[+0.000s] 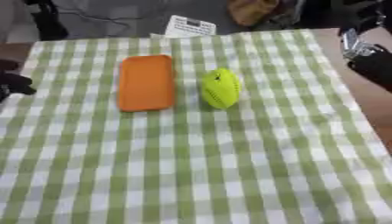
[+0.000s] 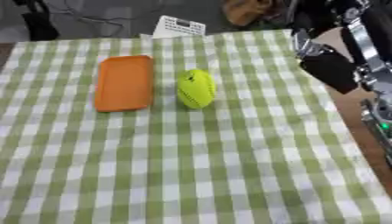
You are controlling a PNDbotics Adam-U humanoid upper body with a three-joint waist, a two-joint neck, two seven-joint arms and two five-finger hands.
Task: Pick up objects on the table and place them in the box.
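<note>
A yellow-green ball (image 1: 220, 88) lies just beside an orange box (image 1: 145, 82) on checked cloth (image 1: 229, 166).

A green-and-white checked cloth (image 1: 229, 166) covered the tabletop (image 1: 375, 105), brown wood showing along its right edge. Beyond lay grey floor (image 1: 115, 17) and a white slatted basket (image 2: 177, 27).

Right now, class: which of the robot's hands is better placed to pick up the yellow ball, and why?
Probably the right hand: the yellow ball lies on its side of the orange box, which stands between the ball and the left hand.
</note>
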